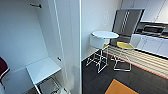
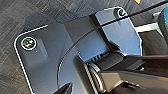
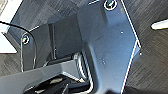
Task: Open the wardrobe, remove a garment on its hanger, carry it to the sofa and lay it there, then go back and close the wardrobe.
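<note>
One tall white wardrobe (image 1: 47, 37) fills the left, its plain door open; inside are smooth white walls, a short dark rail near the top and a flat white shelf low down. Right stand a round white table (image 1: 105, 34) and yellow stool (image 1: 124, 45). Both grippers are spread open.

Head camera high, close to open wardrobe (image 1: 37, 37); wrist cameras face down (shared: dark carpet (image 2: 15, 15)).

both wrists low, over carpet
</note>
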Tool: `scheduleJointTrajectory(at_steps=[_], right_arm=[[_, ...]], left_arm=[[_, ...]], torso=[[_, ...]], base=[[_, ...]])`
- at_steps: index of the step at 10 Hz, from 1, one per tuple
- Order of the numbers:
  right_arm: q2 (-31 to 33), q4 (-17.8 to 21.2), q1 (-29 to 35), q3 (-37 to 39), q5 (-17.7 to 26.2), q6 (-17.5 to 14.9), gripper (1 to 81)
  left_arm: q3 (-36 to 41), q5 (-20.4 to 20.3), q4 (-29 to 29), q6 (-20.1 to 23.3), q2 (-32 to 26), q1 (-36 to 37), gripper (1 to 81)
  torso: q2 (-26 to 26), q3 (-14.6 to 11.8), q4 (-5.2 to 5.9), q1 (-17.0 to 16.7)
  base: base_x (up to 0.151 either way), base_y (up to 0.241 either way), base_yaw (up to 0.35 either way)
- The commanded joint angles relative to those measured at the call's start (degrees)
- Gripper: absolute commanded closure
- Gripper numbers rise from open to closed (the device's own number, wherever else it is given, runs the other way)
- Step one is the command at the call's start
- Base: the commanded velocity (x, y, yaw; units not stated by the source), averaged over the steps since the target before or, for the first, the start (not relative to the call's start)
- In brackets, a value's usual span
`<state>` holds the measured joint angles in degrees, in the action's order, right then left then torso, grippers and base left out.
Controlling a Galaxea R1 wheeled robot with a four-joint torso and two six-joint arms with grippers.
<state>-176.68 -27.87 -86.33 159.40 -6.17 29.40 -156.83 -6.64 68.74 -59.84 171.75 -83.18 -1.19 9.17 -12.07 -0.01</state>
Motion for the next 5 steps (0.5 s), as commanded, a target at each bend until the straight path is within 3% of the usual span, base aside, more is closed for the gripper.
scheduleJointTrajectory(at_steps=[1, 5], right_arm=[[-0.19, -0.26, 1.73, 0.11, 2.57, -0.14, 1.0], [-0.1, -0.26, 1.64, 0.02, 2.65, -0.14, 1.0]], left_arm=[[0.03, 2.43, 0.34, 0.52, 0.35, 2.1, 1.0], [0.03, 2.43, 0.43, 0.52, 0.7, 2.09, 1.0]], torso=[[0.0, 0.0, 0.0, 0.01], [0.0, 0.0, 0.0, 0.01]], base=[[0.0, 0.0, 0.272], [0.0, 0.0, 0.259]])
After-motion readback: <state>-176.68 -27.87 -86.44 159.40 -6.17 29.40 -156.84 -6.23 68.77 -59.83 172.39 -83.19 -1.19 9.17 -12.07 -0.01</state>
